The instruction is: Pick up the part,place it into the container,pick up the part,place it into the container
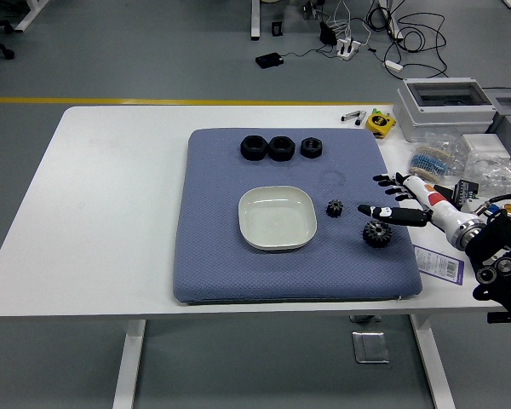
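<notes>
**White table, blue mat, right hand open above gear**

A white table (102, 213) on a grey floor is seen, covered at centre by a blue mat (294, 281). Nearest, the right hand (409, 198) is reached in from the right edge, fingers spread and extended leftward, nothing held. A larger black gear (377, 233) lies flat just below its thumb; contact cannot be told. A smaller gear (335, 208) lies flat beside the empty white bowl (277, 218). Farther back, three black ring parts (281, 147) are lined in a row. A printed label (439, 262) lies off the mat; its text is unreadable.
</notes>
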You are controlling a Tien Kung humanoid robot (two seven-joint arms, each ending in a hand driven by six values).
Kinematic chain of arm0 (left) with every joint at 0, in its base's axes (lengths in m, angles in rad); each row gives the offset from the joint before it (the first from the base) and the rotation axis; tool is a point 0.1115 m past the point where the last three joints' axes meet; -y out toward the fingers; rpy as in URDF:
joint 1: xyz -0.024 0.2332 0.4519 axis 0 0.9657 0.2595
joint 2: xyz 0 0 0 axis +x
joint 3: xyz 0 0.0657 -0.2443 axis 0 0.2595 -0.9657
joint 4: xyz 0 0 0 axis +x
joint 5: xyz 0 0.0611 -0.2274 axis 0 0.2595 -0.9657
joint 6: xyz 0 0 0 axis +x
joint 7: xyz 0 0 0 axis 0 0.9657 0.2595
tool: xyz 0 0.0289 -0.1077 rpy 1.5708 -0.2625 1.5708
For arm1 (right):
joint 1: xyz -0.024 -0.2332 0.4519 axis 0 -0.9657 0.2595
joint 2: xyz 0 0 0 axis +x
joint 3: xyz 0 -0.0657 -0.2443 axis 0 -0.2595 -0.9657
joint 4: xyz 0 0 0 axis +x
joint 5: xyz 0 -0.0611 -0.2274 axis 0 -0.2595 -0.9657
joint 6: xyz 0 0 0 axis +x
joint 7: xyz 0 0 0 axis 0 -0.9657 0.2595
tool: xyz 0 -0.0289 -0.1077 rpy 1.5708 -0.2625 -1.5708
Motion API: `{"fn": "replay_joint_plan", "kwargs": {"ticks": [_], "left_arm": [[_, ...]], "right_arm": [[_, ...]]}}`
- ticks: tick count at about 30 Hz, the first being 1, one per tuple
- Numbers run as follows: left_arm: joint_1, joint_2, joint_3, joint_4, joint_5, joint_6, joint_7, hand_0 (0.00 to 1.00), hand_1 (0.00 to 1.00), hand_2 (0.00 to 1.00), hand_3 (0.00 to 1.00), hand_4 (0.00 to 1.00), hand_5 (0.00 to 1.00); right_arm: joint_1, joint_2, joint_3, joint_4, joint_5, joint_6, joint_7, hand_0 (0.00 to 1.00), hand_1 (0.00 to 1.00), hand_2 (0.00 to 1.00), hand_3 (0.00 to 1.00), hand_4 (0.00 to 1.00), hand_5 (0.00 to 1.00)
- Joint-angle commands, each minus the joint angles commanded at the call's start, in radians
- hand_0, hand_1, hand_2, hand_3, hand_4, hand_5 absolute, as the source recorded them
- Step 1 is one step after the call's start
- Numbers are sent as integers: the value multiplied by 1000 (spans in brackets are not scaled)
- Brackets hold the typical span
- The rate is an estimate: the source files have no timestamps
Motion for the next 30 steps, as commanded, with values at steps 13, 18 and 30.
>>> {"fn": "replay_joint_plan", "kwargs": {"ticks": [13, 18, 30], "left_arm": [[3, -2, -1, 0, -5, 3, 0, 530, 554, 656, 594, 583, 562], [3, -1, 1, 0, -8, 3, 0, 530, 554, 656, 594, 583, 562], [4, -3, 4, 0, -16, 4, -2, 530, 552, 655, 593, 584, 562]], "right_arm": [[62, -1, -142, -49, -367, 18, -7, 779, 791, 829, 840, 994, 418], [69, 2, -160, -77, -333, 18, -13, 779, 791, 829, 840, 994, 418], [89, 18, -171, -124, -259, 21, -19, 640, 691, 723, 678, 932, 472]]}}
